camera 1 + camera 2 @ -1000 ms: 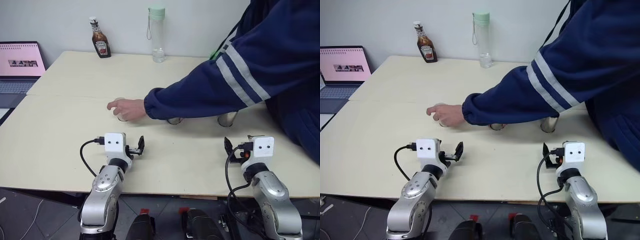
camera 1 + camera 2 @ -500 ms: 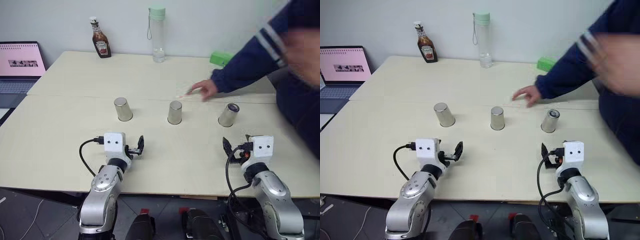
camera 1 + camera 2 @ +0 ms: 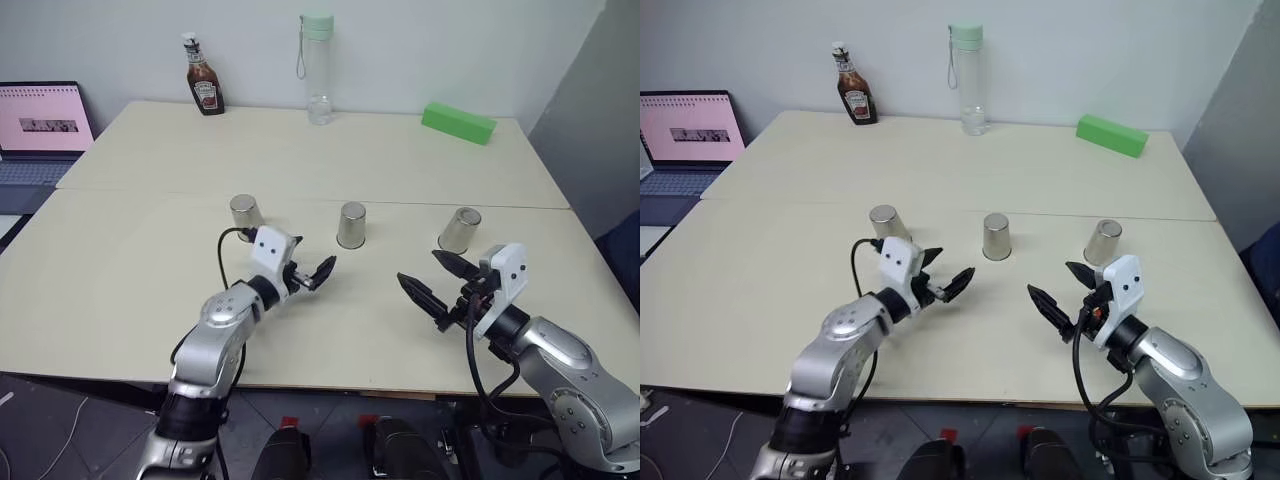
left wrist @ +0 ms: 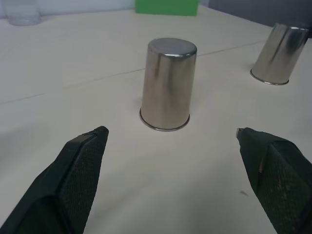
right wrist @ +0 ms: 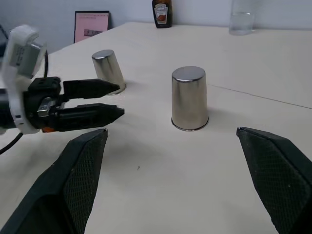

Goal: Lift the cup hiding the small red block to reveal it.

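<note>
Gripping the cup (image 3: 351,225), mid-worktop between both spread end effectors, left (image 3: 312,270) and right (image 3: 432,281), expect light, rigid, slippery steel; you should pinch its tapered sides low.

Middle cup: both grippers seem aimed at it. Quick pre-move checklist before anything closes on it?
1. Three cups upside down, apart: middle cup, left cup, right cup: ok.
2. Left gripper open, empty: ok.
3. Right gripper open, empty: ok.
4. Middle cup ahead of the left gripper's fingertips, in line with the gap, not yet touched: ok.
5. Which cup hides the small red block: cannot tell.
6. Both grippers converging on one cup: not ok, risk of them meeting.
</note>
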